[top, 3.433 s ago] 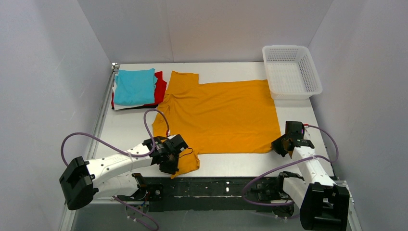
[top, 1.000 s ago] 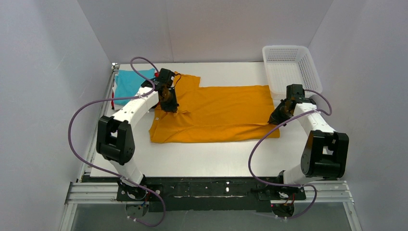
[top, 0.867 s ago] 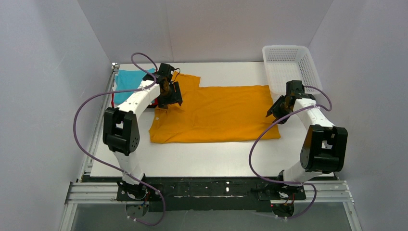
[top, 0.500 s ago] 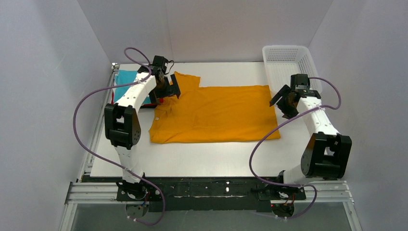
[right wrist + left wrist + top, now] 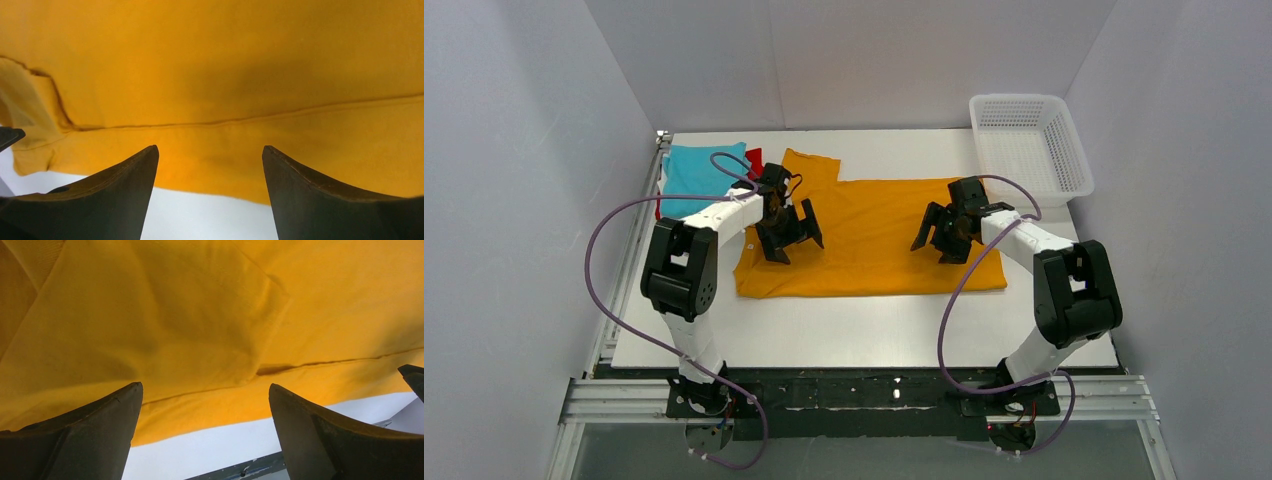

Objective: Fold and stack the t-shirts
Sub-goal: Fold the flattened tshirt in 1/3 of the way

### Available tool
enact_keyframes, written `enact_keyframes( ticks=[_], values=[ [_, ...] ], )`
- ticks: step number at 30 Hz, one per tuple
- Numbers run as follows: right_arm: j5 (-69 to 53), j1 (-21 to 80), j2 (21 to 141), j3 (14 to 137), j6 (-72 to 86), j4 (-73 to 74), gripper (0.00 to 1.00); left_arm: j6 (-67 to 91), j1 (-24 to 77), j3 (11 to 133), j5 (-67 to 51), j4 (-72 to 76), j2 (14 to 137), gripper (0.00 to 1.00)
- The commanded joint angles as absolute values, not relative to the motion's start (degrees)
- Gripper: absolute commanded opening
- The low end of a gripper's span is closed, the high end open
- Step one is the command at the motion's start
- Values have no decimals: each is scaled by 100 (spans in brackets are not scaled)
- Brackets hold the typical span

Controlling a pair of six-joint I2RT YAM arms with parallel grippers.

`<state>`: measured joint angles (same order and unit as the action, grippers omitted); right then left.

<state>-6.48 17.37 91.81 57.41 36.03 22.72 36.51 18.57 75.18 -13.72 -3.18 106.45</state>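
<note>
The mustard-orange t-shirt [image 5: 869,240] lies on the white table [image 5: 864,330], folded lengthwise with its near half laid over the far half. A sleeve sticks out at the far left. My left gripper [image 5: 788,233] hovers open over the shirt's left part, nothing between its fingers; its wrist view shows orange cloth [image 5: 200,330] and the near folded edge. My right gripper [image 5: 939,237] hovers open over the right part, also empty, above orange cloth [image 5: 225,75]. A stack of folded t-shirts sits at the far left, turquoise [image 5: 696,175] on top and red [image 5: 752,157] showing beneath.
A white mesh basket [image 5: 1029,150] stands at the far right corner. Grey walls close in the table on three sides. Purple cables loop from both arms. The black rail with the arm bases [image 5: 864,395] runs along the near edge.
Both grippers let go of the shirt's edge at the far side, opened wide and moved inward and nearer, over the folded shirt. The shirt was folded in half before that.
</note>
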Motion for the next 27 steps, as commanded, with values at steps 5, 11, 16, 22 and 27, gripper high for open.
enact_keyframes(
  ticks=[5, 11, 16, 22, 27],
  values=[
    [-676, 1747, 9210, 5074, 3759, 1879, 84, 3832, 1999, 6679, -1652, -584, 10717, 98],
    [-842, 1750, 8476, 4139, 4024, 2194, 84, 3890, 2305, 5786, -1415, -675, 10029, 98],
    [-1282, 1790, 7776, 3286, 4299, 2390, 84, 4063, 2461, 5114, -1198, -695, 9315, 98],
    [-1687, 1890, 6879, 2879, 4496, 2806, 84, 4266, 2691, 4461, -1197, -795, 8739, 98],
    [-1613, 2021, 6463, 2964, 4642, 3544, 86, 4387, 2777, 4117, -1052, -928, 8254, 98]
  ],
)
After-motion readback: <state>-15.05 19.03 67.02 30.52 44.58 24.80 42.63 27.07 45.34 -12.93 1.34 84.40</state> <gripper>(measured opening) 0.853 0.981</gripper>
